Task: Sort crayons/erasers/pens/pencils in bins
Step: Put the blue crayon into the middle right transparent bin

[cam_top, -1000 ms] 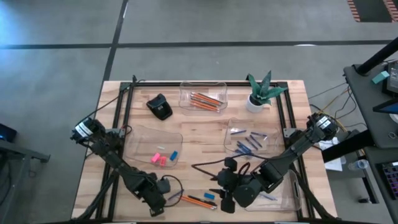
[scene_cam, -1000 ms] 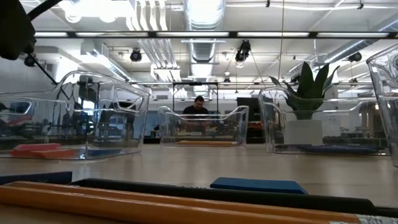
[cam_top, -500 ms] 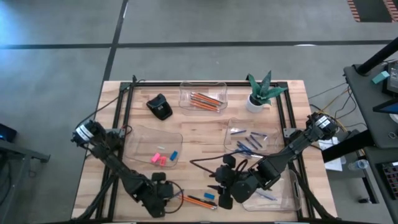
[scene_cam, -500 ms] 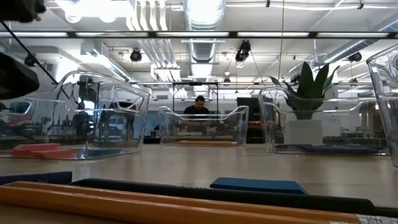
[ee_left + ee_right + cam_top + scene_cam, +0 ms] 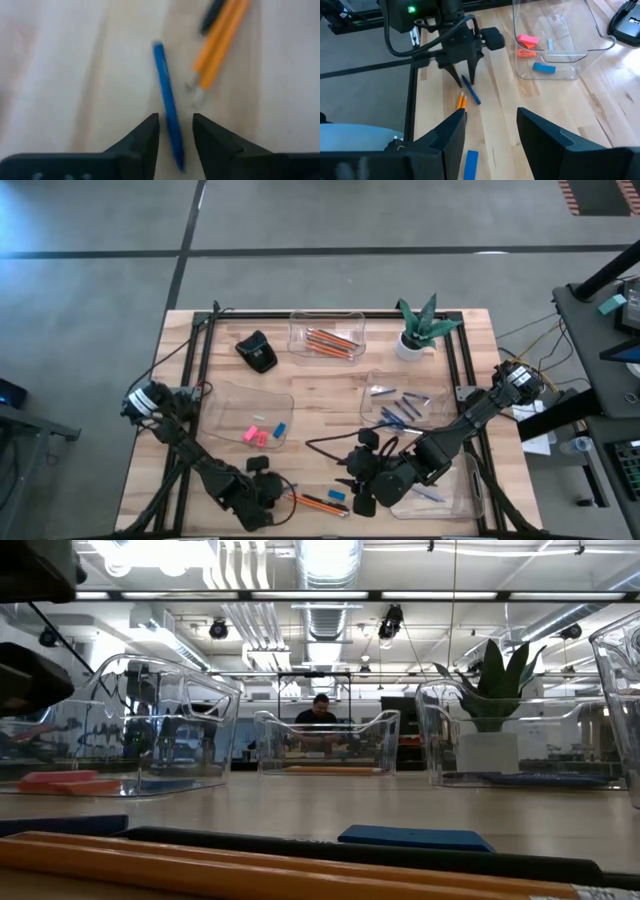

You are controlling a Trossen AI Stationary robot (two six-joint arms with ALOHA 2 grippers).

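The left gripper (image 5: 175, 132) is open around a blue pen (image 5: 167, 102), fingers on both sides. Next it should squeeze and lift. The right gripper (image 5: 490, 125) waits open nearby.

Between the right gripper's (image 5: 487, 132) parted jaws lies a blue eraser on the wooden worktop (image 5: 560, 107). Ahead, the left gripper (image 5: 464, 79) points down with its tips either side of a blue pen (image 5: 471, 90), beside orange pencils (image 5: 461, 101). Farther off, a clear bin (image 5: 555, 37) holds pink and blue erasers (image 5: 527, 41).

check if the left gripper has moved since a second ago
Yes. In the high view the left gripper has shifted right, closer to the orange pencils lying near the table's front edge.
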